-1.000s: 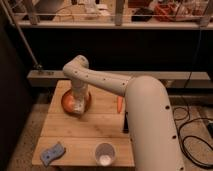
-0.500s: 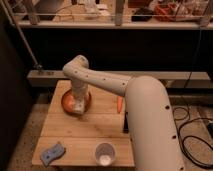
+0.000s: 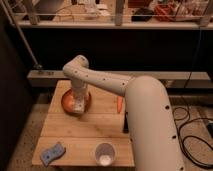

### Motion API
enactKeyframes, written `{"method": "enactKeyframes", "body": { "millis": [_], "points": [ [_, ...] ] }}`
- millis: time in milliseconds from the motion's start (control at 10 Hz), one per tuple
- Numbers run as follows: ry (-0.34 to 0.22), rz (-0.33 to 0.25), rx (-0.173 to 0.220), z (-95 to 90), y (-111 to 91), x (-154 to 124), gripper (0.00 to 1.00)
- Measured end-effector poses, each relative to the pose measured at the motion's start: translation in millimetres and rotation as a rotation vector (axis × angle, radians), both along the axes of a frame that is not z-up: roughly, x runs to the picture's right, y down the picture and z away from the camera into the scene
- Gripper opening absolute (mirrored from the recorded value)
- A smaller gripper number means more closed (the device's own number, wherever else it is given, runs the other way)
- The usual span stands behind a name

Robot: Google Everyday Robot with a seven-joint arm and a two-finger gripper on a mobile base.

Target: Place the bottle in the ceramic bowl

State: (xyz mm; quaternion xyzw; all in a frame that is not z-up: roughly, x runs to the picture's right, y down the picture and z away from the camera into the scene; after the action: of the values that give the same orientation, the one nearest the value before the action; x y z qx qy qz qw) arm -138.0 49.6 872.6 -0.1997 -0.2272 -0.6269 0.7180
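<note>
down over the ceramic bowl (image 3: 67,102) hangs my end effector (image 3: 79,106), reaching into the dish at the far left of the tabletop (image 3: 100,132). whether it grips the bottle i cannot tell; the bottle itself isn't clearly visible. i judge this the placing step: next comes release, then a straight lift clear of the rim.

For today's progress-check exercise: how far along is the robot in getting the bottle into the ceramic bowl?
Done: the arm has reached the ceramic bowl at the table's far left.
In hand: the gripper hangs inside the bowl, over something pale, probably the bottle, though that is unclear.
Left: releasing, if not yet done, and withdrawing.
The cup and blue sponge lie untouched near the front edge.
</note>
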Motion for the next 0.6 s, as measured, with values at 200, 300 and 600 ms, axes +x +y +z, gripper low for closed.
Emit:
{"method": "enactKeyframes", "body": {
  "millis": [200,300,600],
  "points": [
    [-0.001,-0.002,0.0,0.0,-0.1,0.0,0.37],
    [-0.002,-0.003,0.0,0.0,-0.2,0.0,0.37],
    [-0.005,-0.006,0.0,0.0,-0.3,-0.1,0.37]
  ]
}}
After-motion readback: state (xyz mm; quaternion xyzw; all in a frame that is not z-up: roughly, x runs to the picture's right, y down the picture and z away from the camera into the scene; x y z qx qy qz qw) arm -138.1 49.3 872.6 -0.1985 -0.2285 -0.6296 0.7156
